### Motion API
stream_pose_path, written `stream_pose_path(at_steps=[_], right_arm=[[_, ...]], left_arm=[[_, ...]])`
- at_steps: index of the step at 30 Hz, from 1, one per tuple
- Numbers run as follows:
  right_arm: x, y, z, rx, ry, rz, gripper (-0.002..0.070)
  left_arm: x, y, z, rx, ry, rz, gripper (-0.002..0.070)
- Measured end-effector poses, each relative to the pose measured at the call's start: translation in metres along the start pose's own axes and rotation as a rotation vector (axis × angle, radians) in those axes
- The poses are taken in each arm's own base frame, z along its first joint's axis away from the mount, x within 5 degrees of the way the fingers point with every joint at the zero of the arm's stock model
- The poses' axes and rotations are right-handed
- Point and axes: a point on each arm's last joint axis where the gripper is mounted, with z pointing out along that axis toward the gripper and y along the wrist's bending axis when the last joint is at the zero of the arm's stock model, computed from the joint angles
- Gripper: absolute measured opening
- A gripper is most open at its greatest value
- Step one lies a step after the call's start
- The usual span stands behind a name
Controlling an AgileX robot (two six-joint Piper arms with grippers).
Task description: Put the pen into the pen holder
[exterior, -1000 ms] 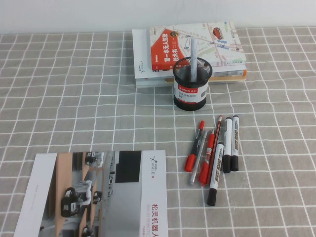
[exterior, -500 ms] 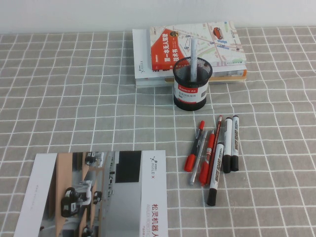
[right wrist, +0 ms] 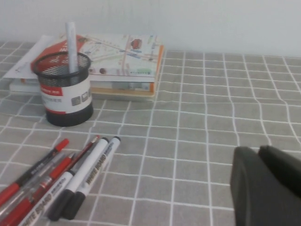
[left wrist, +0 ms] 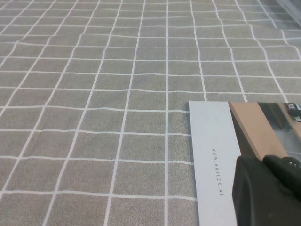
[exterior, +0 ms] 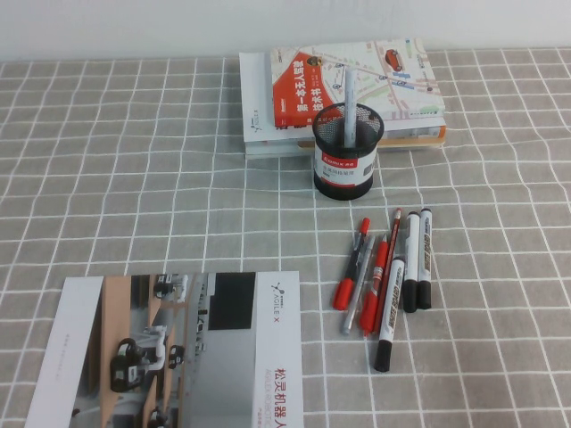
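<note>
The all-white pen (exterior: pixel 350 98) stands tilted inside the black wire-mesh pen holder (exterior: pixel 347 165), its top sticking out above the rim. The right wrist view also shows the pen (right wrist: pixel 71 42) in the holder (right wrist: pixel 66 99). Neither arm shows in the high view. My left gripper (left wrist: pixel 263 160) is shut and empty, hanging over a corner of a printed brochure. My right gripper (right wrist: pixel 258 149) is shut and empty, over bare tablecloth well to the right of the holder.
A stack of books (exterior: pixel 357 80) lies just behind the holder. Several red pens and black-capped white markers (exterior: pixel 393 267) lie in a row in front of it. A brochure (exterior: pixel 178 357) lies at the front left on the grey checked cloth.
</note>
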Motion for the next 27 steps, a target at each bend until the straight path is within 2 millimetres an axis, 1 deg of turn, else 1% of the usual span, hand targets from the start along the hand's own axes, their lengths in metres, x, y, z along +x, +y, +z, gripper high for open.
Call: stream_pose_path(at_steps=[4, 7, 10, 13, 17, 22, 24, 27], right_arm=[[0.026, -0.006, -0.005, 0.052, -0.023, 0.015, -0.0013], [0.043, -0.007, -0.004, 0.057, -0.016, 0.017, -0.0013], [0.055, -0.006, -0.002, 0.042, -0.002, 0.021, -0.0013], [0.058, -0.005, -0.002, 0.032, -0.005, 0.021, -0.0013], [0.056, -0.004, -0.002, 0.018, -0.028, 0.022, -0.0013], [0.053, -0.003, -0.009, 0.017, -0.086, -0.004, -0.0013], [0.055, -0.003, -0.012, 0.012, -0.079, 0.006, -0.0013], [0.065, -0.003, -0.016, 0.022, -0.069, 0.026, -0.0013]], left_arm=[[0.000, 0.000, 0.000, 0.000, 0.000, 0.000, -0.0004], [0.000, 0.000, 0.000, 0.000, 0.000, 0.000, -0.0004], [0.000, 0.000, 0.000, 0.000, 0.000, 0.000, -0.0004], [0.000, 0.000, 0.000, 0.000, 0.000, 0.000, -0.0004], [0.000, 0.000, 0.000, -0.001, 0.000, 0.002, -0.0004], [0.000, 0.000, 0.000, -0.001, 0.000, 0.002, -0.0004], [0.000, 0.000, 0.000, -0.001, 0.000, 0.002, -0.0004], [0.000, 0.000, 0.000, -0.001, 0.000, 0.002, -0.0004]])
